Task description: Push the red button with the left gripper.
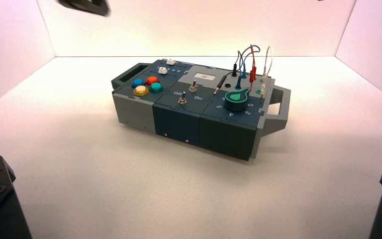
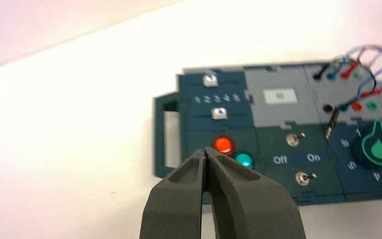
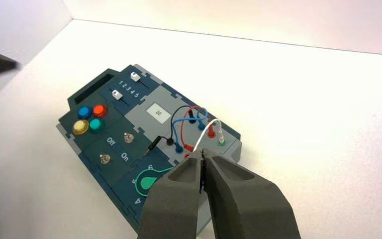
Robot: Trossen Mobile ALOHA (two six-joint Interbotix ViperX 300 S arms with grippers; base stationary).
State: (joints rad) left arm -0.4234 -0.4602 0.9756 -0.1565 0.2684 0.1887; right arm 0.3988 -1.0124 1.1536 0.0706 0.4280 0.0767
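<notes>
The red button [image 1: 152,79] sits in a cluster of coloured buttons at the left end of the box [image 1: 129,107]. It also shows in the left wrist view [image 2: 223,145] and the right wrist view [image 3: 99,110]. My left gripper [image 2: 206,152] is shut and empty, high above the table in front of the box's left end; its tips line up just beside the red button in its own view. It shows at the top left of the high view [image 1: 87,6]. My right gripper [image 3: 202,154] is shut and empty, raised above the box's right end.
A teal button [image 1: 155,87], a yellow button [image 1: 140,90] and a blue button [image 1: 137,82] surround the red one. Two toggle switches [image 1: 182,99], a teal knob [image 1: 238,101], two white sliders [image 1: 162,70] and plugged wires [image 1: 248,62] occupy the rest of the box.
</notes>
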